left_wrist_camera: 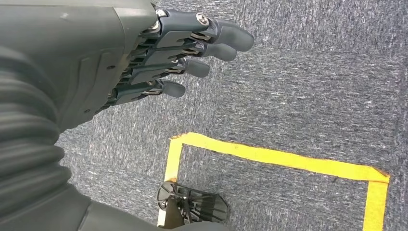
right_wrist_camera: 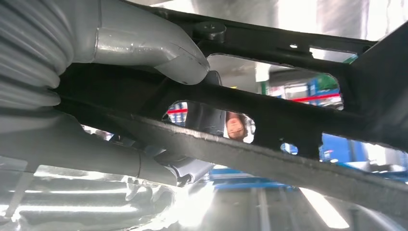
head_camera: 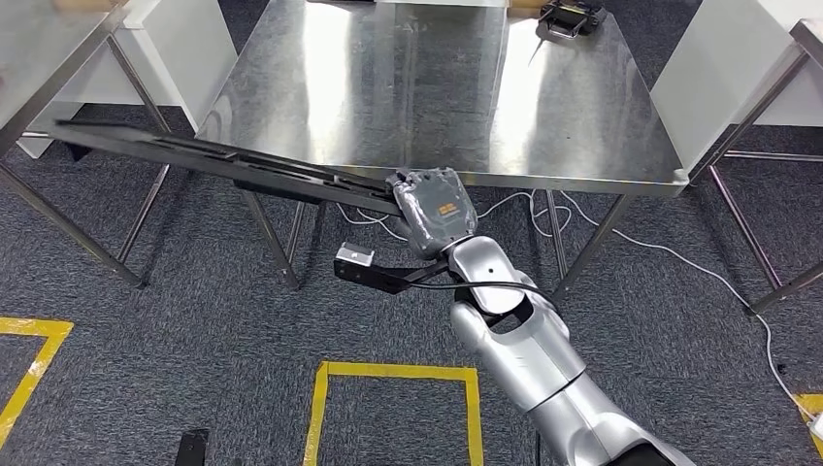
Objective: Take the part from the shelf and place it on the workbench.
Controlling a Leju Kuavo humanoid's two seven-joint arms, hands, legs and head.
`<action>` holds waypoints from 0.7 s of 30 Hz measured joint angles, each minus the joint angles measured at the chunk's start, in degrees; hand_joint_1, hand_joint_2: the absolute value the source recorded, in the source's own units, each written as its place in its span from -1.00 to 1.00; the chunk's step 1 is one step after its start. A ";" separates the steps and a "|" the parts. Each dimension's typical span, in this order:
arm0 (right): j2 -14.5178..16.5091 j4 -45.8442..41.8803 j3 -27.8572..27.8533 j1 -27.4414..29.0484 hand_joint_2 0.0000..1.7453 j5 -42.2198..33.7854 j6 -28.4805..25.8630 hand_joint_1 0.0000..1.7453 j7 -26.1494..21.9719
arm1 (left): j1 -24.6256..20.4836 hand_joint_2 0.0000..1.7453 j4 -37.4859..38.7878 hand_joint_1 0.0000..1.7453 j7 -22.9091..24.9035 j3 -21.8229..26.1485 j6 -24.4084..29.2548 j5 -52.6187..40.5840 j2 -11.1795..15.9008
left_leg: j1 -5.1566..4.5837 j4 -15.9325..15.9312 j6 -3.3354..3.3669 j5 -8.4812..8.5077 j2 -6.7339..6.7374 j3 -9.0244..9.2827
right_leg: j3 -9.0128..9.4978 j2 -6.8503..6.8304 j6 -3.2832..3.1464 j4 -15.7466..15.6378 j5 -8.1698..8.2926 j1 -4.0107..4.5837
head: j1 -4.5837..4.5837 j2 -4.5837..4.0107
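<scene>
While gripping one long black part [head_camera: 223, 160] at its near end, holding it level, just short of the near edge of one steel workbench [head_camera: 427, 87], out toward the robot's left over grey carpet [head_camera: 194, 320]: right hand [head_camera: 434, 206]. Clamping the slotted frame between thick grey thumb [right_wrist_camera: 144, 48] and darker fingers underneath, as seen from the right wrist. Hanging low over the carpet, holding nothing, fingers [left_wrist_camera: 202, 48] straight and slightly apart: left hand [left_wrist_camera: 110, 62]. Lying at the bench's far edge: one small dark object [head_camera: 571, 17], too far to identify. Standing at each side: two more steel tables [head_camera: 44, 53]. Marking the carpet: yellow tape squares [head_camera: 393, 374].
</scene>
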 joint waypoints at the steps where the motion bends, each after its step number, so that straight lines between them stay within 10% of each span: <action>1: -0.06 0.02 -0.53 -0.24 1.00 0.16 -0.23 1.00 0.18 | 0.02 1.00 -0.01 -1.00 -0.09 0.10 -0.03 -0.10 0.00 | 0.16 -0.64 0.53 0.02 -0.06 0.46 | 0.04 -0.03 0.23 -0.02 -0.02 -0.17 | 0.04 0.00; 5: -0.58 0.29 -2.89 -1.24 1.00 1.16 -1.46 1.00 1.54 | -0.05 1.00 -0.03 -1.00 -0.18 0.47 -0.17 -0.76 -0.10 | 0.77 -2.56 1.96 0.19 -0.38 2.19 | -5.94 0.58 -0.55 11.12 -4.27 -0.23 | 0.51 0.00; 8: -1.00 1.27 -5.00 -1.63 1.00 1.69 -1.92 1.00 2.55 | 0.05 1.00 -0.03 -1.00 0.15 0.64 0.44 -1.24 -0.16 | 0.96 -2.45 1.32 -0.59 -0.98 2.89 | -10.31 0.73 0.24 17.55 -5.20 -0.66 | 0.52 0.00; 12: -1.23 2.73 -6.70 -3.46 1.00 2.03 -2.00 1.00 2.90 | 0.06 1.00 -0.03 -1.00 0.33 0.79 1.01 -1.63 -0.03 | 1.36 -0.89 -0.84 -2.85 -1.50 3.82 | -4.07 0.69 2.27 3.89 0.92 -1.74 | 0.77 0.00; 17: -0.98 3.82 -7.49 -4.48 1.00 2.01 -2.10 1.00 2.72 | 0.00 1.00 -0.07 -1.00 0.38 0.86 1.47 -1.70 0.03 | 2.03 0.79 -2.41 -4.98 -1.05 4.21 | -2.01 1.08 -0.99 2.42 -0.22 -1.29 | 0.30 0.00; 21: -0.83 6.28 -8.37 -6.32 1.00 1.87 -2.20 1.00 2.19 | -0.12 1.00 -0.10 -1.00 0.54 1.11 1.81 -2.03 0.09 | 2.05 14.08 -2.73 -7.91 0.32 -4.42 | 0.76 1.30 -2.32 2.18 -2.57 -0.63 | -0.14 0.00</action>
